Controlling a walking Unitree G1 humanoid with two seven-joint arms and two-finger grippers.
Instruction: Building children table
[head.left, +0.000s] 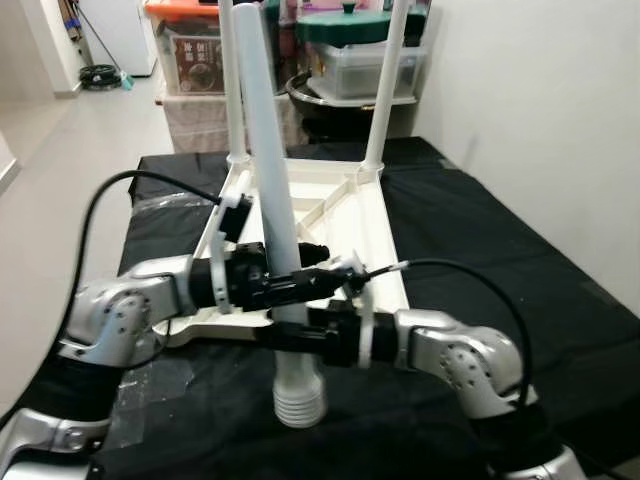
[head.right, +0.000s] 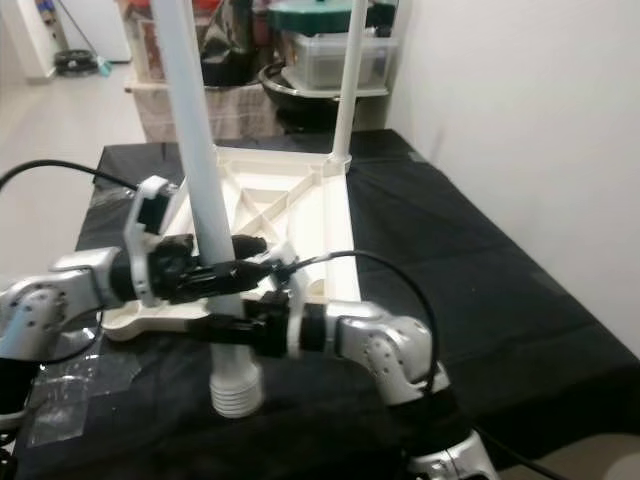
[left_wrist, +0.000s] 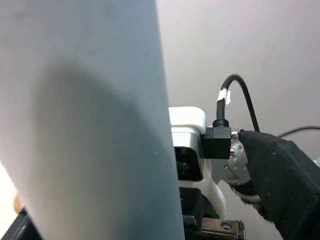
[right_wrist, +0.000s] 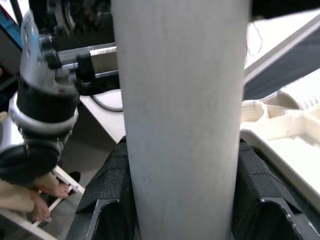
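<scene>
You have only the right gripper closed on one loose table leg (head.left: 272, 180). The left gripper (head.left: 290, 285) reaches in from the robot's left, its black fingers (head.left: 310, 282) open around the pale tube. The right gripper (head.left: 290, 338) reaches in from the robot's right and clamps the same tube just beneath the left fingers; in the right wrist view the leg passes straight between the two black pads (right_wrist: 257, 175), which press against both of its sides. The two grippers are stacked close together, one above the other.

The leg stands nearly upright with its long axis vertical, leaning slightly. Its ribbed, threaded end (head.left: 299, 400) points down and hangs below both pairs of fingers, above the black cloth (head.left: 520, 260) on the work surface. The plain end rises well above the fingers.

Beyond the fingers, the cream tabletop (head.left: 340, 215) lies upside down on the cloth, ribbed underside facing up. Two further legs (head.left: 385, 90) stand upright in its far corners. Storage boxes (head.left: 360, 60) sit behind the table against the wall.
</scene>
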